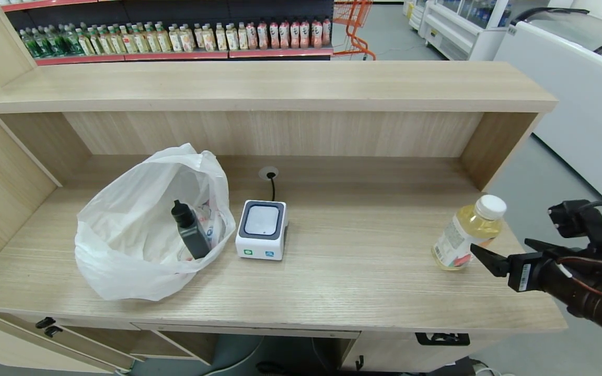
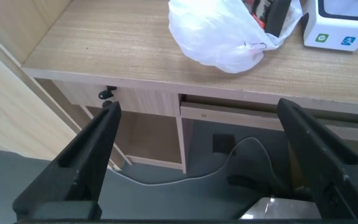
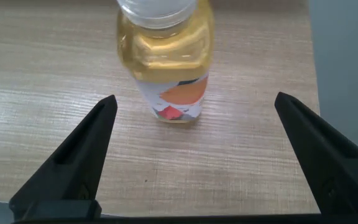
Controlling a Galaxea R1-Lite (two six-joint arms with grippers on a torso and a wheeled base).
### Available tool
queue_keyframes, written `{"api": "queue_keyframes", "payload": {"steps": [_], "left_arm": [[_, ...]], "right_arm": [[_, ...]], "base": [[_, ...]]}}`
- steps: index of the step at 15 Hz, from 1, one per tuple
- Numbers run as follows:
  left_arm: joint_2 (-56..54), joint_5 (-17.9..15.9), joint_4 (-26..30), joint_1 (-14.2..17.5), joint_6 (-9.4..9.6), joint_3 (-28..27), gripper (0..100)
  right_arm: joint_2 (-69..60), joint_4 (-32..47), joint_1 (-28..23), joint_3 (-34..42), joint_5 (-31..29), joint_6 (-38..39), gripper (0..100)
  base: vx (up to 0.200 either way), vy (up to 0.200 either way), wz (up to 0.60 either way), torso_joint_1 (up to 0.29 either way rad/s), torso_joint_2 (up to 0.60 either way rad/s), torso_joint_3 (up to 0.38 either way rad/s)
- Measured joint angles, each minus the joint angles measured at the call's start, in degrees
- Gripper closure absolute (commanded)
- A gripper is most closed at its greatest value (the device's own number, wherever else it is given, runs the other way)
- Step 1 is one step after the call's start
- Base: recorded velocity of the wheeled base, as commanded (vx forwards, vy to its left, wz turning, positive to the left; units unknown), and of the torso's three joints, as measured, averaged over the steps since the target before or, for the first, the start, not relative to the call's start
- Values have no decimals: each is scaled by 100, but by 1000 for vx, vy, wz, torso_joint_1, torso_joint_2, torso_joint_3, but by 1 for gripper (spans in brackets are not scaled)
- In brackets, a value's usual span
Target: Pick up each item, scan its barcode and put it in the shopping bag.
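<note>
The wooden bench [image 1: 363,282] carries a white shopping bag [image 1: 123,245] left of centre holding a dark bottle [image 1: 191,232], a barcode scanner [image 1: 262,228] mid-frame and a yellow drink bottle [image 1: 468,232] at right, just beyond the wide-open right gripper [image 3: 196,102]; the left gripper [image 2: 197,104] is equally wide.

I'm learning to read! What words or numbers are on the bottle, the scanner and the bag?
No text reads clearly.
On the bottle: label too blurred.
On the scanner: green and blue icons, no legible words.
On the shopping bag: red marks, too small.
</note>
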Motion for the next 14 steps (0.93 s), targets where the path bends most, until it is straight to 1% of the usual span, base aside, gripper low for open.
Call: {"api": "queue_keyframes", "payload": {"steps": [3, 5, 12, 14], "left_arm": [[0, 0, 1, 0, 0, 0, 0], [0, 2, 1, 0, 2, 0, 0], [0, 0, 0, 0, 0, 0, 0], [0, 2, 0, 0, 0, 0, 0]], "right_arm": [[304, -107, 117, -140, -5, -239, 0], [466, -118, 139, -239, -7, -250, 0], [1215, -539, 199, -745, 9, -228, 0], [1390, -561, 307, -901, 76, -208, 0]], "base": [[0, 0, 0, 0, 0, 0], [0, 0, 0, 0, 0, 0], [0, 0, 0, 0, 0, 0], [0, 0, 0, 0, 0, 0]]}}
